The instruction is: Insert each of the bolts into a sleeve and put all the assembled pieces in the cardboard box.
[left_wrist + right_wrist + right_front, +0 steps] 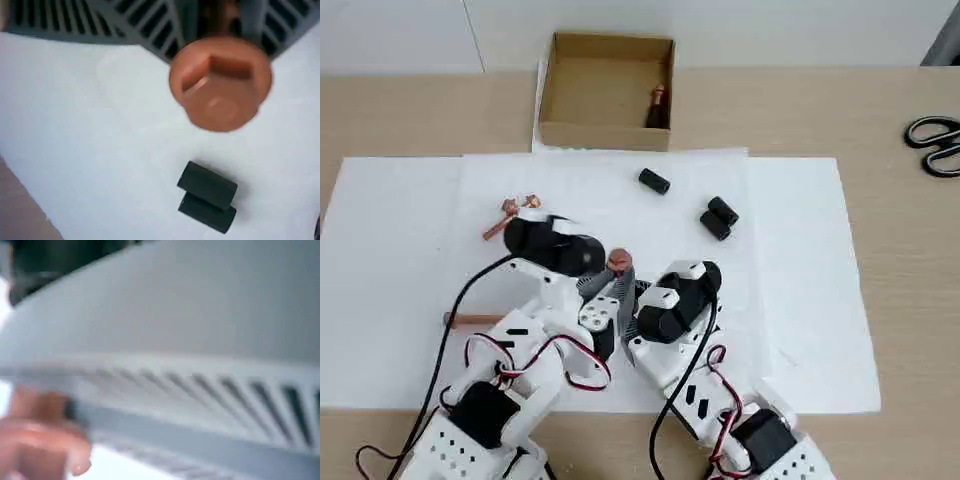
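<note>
One held bolt: copper, clamped in the left gripper above the paper, near the middle of the sheet; in the left wrist view its hexagonal head faces the camera, with the dark ribbed fingers closed on the shaft behind it
Left gripper state: together on the held bolt
Right gripper: pressed close beside the left gripper, just next to the held bolt; whether it is apart or together cannot be told, as its own wrist view is blurred
Two loose bolts: copper, lying together on the paper beside the left arm, on the side away from the sleeves
Another bolt: lying flat on the paper, one end hidden under the left arm
Pair of sleeves: short black cylinders lying side by side and touching, on the paper beyond the right arm
Single sleeve: black, lying alone on the paper between the pair of sleeves and the cardboard box
Assembled piece: a copper bolt in a black sleeve, against the right-hand wall inside the box
Cardboard box: open, at the far edge of the paper
Paper: white sheets spread over the table
Table: light wood
Scissors: black-handled, at the table's right edge, well apart from everything else
</note>
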Controlling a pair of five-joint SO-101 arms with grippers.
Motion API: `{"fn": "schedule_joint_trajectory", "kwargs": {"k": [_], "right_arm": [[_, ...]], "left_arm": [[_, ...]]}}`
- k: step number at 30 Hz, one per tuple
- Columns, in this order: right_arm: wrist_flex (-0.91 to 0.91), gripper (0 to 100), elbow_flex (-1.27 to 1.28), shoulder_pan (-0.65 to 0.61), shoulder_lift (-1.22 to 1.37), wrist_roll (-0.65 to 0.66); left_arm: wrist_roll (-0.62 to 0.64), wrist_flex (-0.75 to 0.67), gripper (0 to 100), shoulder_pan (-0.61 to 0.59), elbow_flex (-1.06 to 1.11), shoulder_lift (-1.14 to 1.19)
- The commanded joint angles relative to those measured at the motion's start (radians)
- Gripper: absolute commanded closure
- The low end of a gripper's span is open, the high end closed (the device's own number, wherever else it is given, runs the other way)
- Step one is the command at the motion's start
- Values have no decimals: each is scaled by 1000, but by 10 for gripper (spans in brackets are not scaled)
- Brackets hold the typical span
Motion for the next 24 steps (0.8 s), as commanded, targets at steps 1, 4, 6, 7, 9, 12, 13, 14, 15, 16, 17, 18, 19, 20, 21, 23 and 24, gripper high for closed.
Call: {"fn": "schedule_joint_trajectory", "kwargs": {"k": [1,4,6,7,9,12,13,14,15,16,17,18,19,20,21,23,24], "right_arm": [[-25,995,-14,13,-18,-12],[-25,995,-12,13,-18,-12],[-25,995,-12,13,-18,-12],[-25,995,-11,13,-18,-12],[-25,995,-11,13,-18,-12],[-25,995,-11,13,-18,-12],[-25,995,-11,13,-18,-12],[-25,995,-11,13,-18,-12],[-25,995,-9,13,-18,-12],[-25,995,-9,13,-18,-12],[-25,995,-9,13,-18,-11],[-25,995,-9,13,-18,-11],[-25,995,-9,13,-18,-11],[-25,995,-9,13,-18,-11],[-25,995,-9,13,-18,-11],[-22,995,-9,13,-18,-11],[-21,995,-9,13,-18,-11]], "left_arm": [[-2,11,994,6,-10,-8],[-2,12,994,14,-10,-8],[-2,12,993,12,-10,-8],[-2,11,992,12,-10,-8],[-2,11,979,9,-12,-8],[-2,35,885,8,-22,-9],[0,71,854,8,-47,-9],[2,114,829,8,-76,-9],[2,153,810,8,-107,-9],[2,190,799,8,-136,-9],[2,222,795,6,-163,-8],[2,249,795,-2,-189,-8],[2,270,794,-18,-213,-8],[0,292,794,-32,-236,-8],[0,315,794,-48,-257,-8],[-2,370,794,-71,-305,-8],[-3,397,794,-87,-331,-8]]}}
